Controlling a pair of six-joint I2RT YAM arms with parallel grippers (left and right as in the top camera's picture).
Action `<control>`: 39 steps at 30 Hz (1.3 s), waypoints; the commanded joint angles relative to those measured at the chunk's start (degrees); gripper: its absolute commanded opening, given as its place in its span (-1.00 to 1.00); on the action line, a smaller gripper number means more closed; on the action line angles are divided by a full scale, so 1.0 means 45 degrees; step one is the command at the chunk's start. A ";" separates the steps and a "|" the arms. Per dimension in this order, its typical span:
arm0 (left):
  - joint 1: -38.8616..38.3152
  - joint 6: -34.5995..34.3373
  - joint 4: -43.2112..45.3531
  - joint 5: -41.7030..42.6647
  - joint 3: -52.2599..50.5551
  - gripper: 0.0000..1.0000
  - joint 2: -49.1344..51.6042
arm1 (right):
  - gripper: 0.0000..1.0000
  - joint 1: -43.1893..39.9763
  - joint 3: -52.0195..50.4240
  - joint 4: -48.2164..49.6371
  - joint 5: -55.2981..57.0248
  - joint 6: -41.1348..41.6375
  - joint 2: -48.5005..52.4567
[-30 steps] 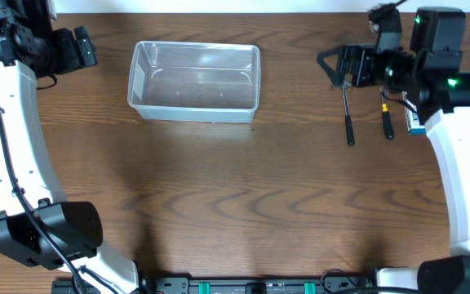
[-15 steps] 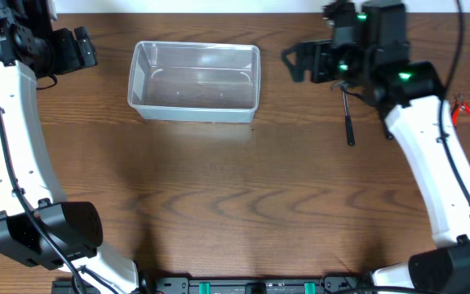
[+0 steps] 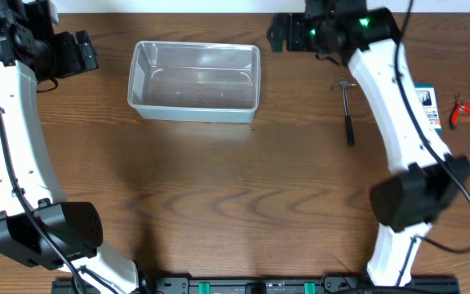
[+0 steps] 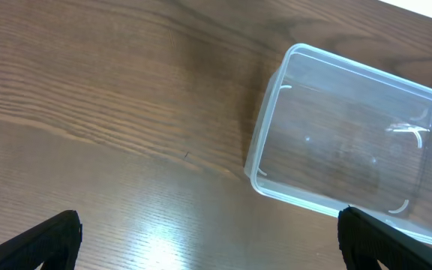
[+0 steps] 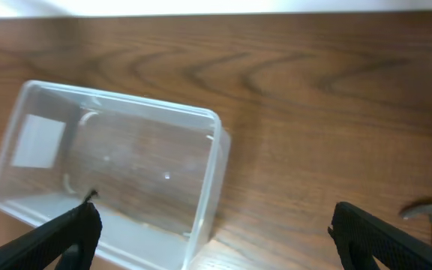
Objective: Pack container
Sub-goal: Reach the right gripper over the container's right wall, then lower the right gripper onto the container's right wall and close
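Note:
The clear plastic container (image 3: 194, 82) stands at the back left of the table, and nothing shows inside it. It also shows in the left wrist view (image 4: 358, 150) and the right wrist view (image 5: 111, 165). My left gripper (image 3: 84, 53) is open and empty, left of the container and above the table; its fingertips (image 4: 43, 240) frame bare wood. My right gripper (image 3: 277, 33) is open and empty, just right of the container's back right corner. Its fingertips (image 5: 385, 236) hang high above bare wood.
A black-handled hammer (image 3: 348, 110) lies right of the container; its head shows in the right wrist view (image 5: 430, 214). A small blue-and-white box (image 3: 425, 104) and red pliers (image 3: 464, 112) lie at the far right. The right arm crosses over that area.
My right gripper has swung left and toward the back, from above the hammer to beside the container's right end. The left arm and the container have not moved.

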 commanded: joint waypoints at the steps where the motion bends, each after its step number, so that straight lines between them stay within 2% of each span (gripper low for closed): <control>1: 0.0058 -0.0117 -0.0049 -0.0063 0.0165 0.96 -0.0010 | 0.99 0.0525 0.1506 -0.0520 0.0772 0.0160 0.0855; 19: 0.0058 -0.0117 -0.0151 -0.0063 0.0165 0.96 -0.0010 | 0.99 0.1263 0.1914 -0.0704 0.1268 0.0772 0.1885; 39: 0.0058 -0.0112 -0.0432 -0.0063 0.0160 0.96 -0.0010 | 0.98 0.1433 0.1909 -0.1413 0.1287 0.0306 0.2205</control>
